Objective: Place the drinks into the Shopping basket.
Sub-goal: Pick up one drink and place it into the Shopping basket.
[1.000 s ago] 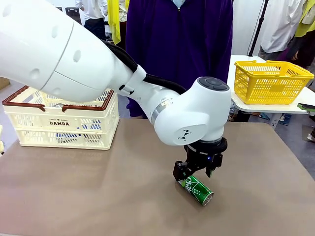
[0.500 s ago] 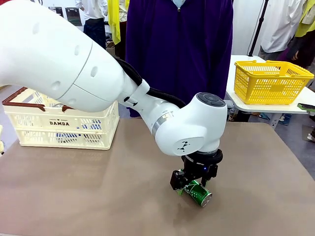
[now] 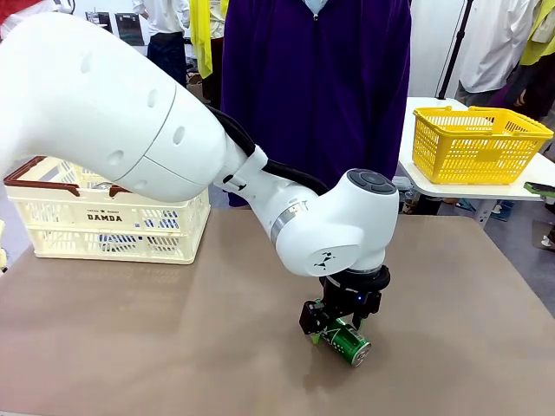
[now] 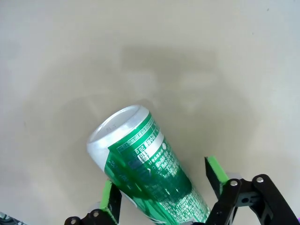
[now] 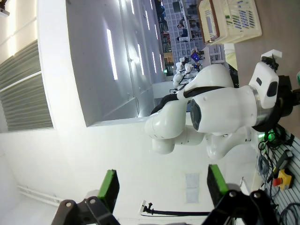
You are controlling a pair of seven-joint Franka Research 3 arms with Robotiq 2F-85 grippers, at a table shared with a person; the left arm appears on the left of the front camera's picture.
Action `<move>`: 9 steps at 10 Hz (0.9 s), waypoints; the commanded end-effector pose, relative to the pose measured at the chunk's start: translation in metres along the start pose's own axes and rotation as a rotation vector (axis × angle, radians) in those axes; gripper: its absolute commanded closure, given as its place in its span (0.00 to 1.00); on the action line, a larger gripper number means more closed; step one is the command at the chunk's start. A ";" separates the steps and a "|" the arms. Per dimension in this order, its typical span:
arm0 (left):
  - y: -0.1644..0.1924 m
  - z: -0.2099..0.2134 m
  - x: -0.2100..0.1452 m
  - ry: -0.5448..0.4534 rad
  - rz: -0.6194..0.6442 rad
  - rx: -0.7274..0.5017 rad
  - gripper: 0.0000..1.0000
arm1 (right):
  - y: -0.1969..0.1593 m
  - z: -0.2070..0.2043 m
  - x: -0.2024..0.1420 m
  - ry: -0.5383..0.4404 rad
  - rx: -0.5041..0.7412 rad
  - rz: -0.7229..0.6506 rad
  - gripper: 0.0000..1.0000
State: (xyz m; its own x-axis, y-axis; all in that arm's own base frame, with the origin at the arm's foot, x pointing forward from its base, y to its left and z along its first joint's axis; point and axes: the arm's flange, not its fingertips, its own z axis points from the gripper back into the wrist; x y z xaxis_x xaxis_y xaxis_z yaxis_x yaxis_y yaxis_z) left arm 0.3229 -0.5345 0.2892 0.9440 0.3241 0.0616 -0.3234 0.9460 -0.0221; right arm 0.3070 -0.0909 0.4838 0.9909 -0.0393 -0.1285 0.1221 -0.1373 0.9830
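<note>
The green can (image 3: 347,341) lies on its side on the tabletop (image 3: 173,338), around the middle and well right of the basket (image 3: 108,221). The left gripper (image 3: 334,328) straddles it from above: in the left wrist view the can (image 4: 147,171) runs slantwise between the two green pads (image 4: 215,172), its silver end pointing away from the wrist. The jaws are spread; one pad sits right against the can's side and the other stands a little off it, so nothing is pinched. Against a second ago, the gripper has come down around the can and the arm's elbow has swung lower and closer. The right gripper (image 5: 161,190) points off toward a white wall, jaws spread and empty. Farther back, left of the can, the basket holds something blue seen through its slots. A person in purple (image 3: 316,82) stands beyond the tabletop.
</note>
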 end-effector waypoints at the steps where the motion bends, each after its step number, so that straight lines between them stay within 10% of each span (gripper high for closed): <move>1: -0.005 -0.003 0.001 -0.035 0.013 0.011 0.99 | 0.004 0.002 -0.002 0.011 -0.009 -0.010 0.00; 7: -0.001 0.003 0.002 -0.037 0.023 0.004 1.00 | 0.004 0.002 -0.002 0.011 -0.009 -0.010 0.00; 9: 0.015 0.063 0.010 -0.036 0.001 -0.037 1.00 | 0.004 0.002 -0.002 0.011 -0.009 -0.010 0.00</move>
State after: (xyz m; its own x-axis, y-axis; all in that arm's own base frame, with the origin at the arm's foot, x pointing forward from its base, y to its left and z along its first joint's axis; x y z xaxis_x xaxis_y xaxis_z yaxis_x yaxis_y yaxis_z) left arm 0.3280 -0.5335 0.3122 0.9408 0.3292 0.0806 -0.3263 0.9441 -0.0464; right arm 0.3070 -0.0909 0.4838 0.9909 -0.0392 -0.1287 0.1222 -0.1373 0.9830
